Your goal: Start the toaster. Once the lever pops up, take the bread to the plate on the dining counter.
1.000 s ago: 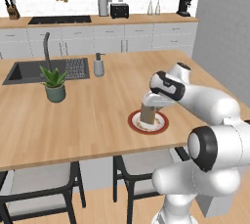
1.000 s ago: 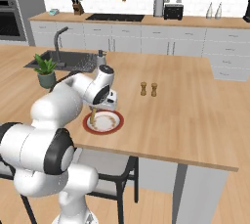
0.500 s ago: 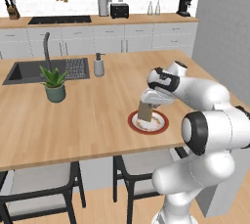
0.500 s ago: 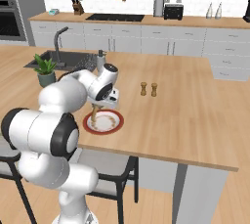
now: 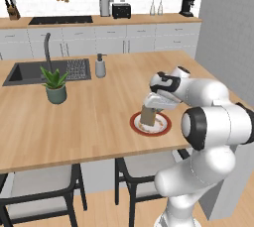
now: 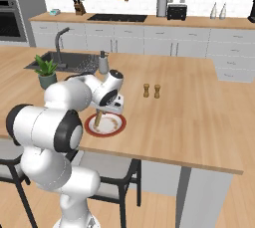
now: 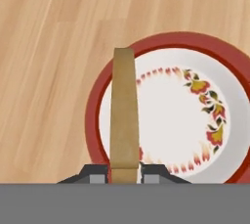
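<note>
My gripper (image 5: 155, 103) is shut on the bread (image 5: 148, 116), a tan slice held on edge and hanging down over the plate (image 5: 163, 126). In the hand view the bread (image 7: 124, 115) runs up from between the fingertips (image 7: 96, 174), seen edge-on above the left part of the plate (image 7: 234, 66). From the right base view the bread (image 6: 98, 118) reaches the plate (image 6: 113, 128); whether it touches is unclear. The plate rests on the dining counter (image 5: 94, 117) near its front edge. The black toaster (image 5: 121, 10) stands on the far counter, and again as the toaster (image 6: 177, 11).
A potted plant (image 5: 54, 85), soap dispenser (image 5: 100, 66), sink (image 5: 30, 72) and faucet (image 5: 47, 47) occupy the counter's left. Salt and pepper shakers (image 6: 151, 90) stand right of the plate. A coffee machine (image 5: 187, 4) sits far back. Chairs (image 5: 39, 186) are tucked under the front edge.
The arm's elbow has risen and the hand has lowered slightly with the bread over the plate. The gripper stays shut on the slice.
</note>
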Controlling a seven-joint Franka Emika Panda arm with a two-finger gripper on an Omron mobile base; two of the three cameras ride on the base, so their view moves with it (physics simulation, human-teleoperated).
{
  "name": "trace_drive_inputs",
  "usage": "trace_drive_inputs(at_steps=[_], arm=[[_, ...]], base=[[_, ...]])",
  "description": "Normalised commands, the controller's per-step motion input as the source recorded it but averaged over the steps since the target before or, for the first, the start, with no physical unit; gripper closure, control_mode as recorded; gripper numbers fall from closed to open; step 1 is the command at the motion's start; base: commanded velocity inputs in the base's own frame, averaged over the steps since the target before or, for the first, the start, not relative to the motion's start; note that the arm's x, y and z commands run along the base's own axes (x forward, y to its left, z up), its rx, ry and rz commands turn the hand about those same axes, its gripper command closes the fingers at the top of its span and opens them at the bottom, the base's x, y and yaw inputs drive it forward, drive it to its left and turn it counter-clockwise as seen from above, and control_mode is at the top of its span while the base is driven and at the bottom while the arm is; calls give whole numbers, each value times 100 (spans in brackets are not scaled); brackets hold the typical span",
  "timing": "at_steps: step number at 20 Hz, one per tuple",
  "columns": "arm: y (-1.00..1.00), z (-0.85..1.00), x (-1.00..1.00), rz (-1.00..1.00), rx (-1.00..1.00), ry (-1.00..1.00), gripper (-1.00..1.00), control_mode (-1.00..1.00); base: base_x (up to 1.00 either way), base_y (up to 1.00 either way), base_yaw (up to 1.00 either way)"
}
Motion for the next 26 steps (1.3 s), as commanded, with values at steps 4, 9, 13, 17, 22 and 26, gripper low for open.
trace_drive_inputs(at_steps=[4,9,13,17,22,26], arm=[[0,-22,2,0,0,0,100,-100],[0,-6,5,0,0,0,-100,-100],[0,0,0,0,0,0,-100,-100],[0,-1,0,0,0,0,-100,-100],[-20,0,0,-5,0,-1,-100,-100],[-46,18,-27,-21,0,0,-100,-100]], base=[[0,0,0],[0,0,0],[0,0,0],[0,0,0],[0,0,0],[0,0,0]])
